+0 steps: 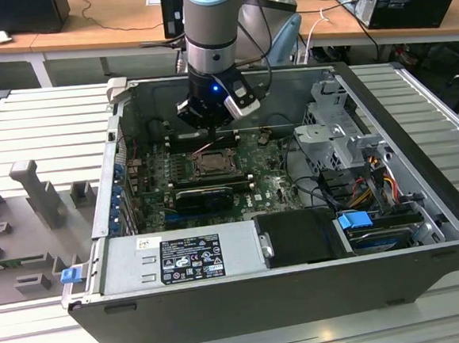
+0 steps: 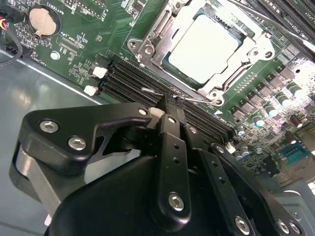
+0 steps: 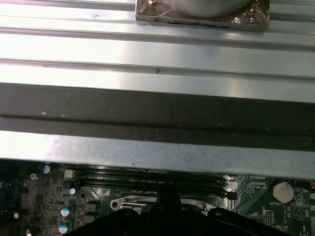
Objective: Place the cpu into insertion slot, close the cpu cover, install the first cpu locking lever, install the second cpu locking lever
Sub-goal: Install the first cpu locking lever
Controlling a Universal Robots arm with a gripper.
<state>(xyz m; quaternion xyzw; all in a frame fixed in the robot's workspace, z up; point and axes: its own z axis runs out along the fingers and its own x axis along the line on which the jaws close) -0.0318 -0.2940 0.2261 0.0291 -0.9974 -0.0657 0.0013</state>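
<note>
Springy steel wire locking lever, thin and slippery, sits at the narrow claw tips beside cpu cover; hook its end.

Cpu in the insertion slot, under the cpu cover.

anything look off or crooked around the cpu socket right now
Nothing stands out. In the second wrist view the cpu lies flat and square in the insertion slot, with the cpu cover closed around it. The gripper is at a thin wire locking lever beside the socket.
</note>
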